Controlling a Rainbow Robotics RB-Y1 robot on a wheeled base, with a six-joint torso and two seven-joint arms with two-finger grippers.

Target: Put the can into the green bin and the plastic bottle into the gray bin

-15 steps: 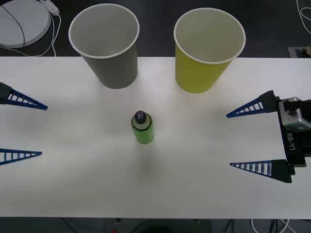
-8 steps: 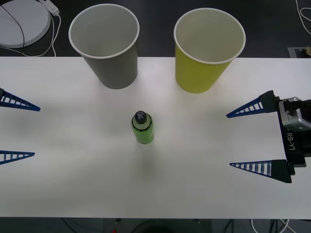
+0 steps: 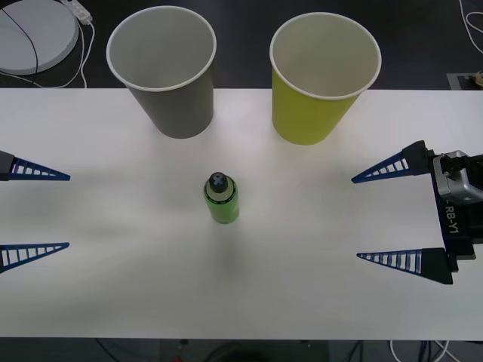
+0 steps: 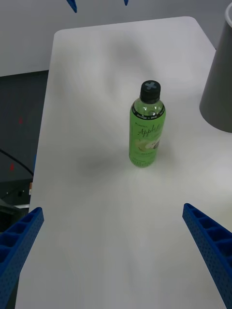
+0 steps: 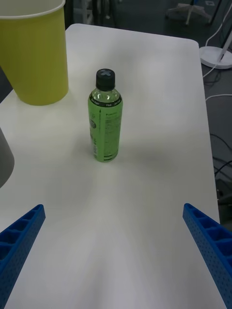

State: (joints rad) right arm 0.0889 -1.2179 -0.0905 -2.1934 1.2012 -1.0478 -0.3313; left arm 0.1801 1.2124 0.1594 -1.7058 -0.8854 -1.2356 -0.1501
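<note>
While both arms are at the two sides of the white table [image 3: 113, 294], the plastic bottle [image 3: 221, 199] stands upright near the middle of it, touched by nothing. Taking this bottle as the landmark, the left gripper [image 3: 34, 213] is well apart from it on the robot's left side, with its two blue ribbed fingers spread wide and nothing between them. The right gripper [image 3: 392, 219] is well apart from the bottle on the opposite side, also spread wide and holding nothing, and its fingers point toward the bottle. The bottle has a black screw cap and a green label, and it is much shorter than the two bins. Farther from the robot than the bottle, and a little to the left of it, stands the gray bin [image 3: 167, 75]. Beyond the bottle to the right stands the green bin [image 3: 317, 83]. Both bins are upright at the far edge of the table, with white rims, and they are apart from each other and from the bottle.
</note>
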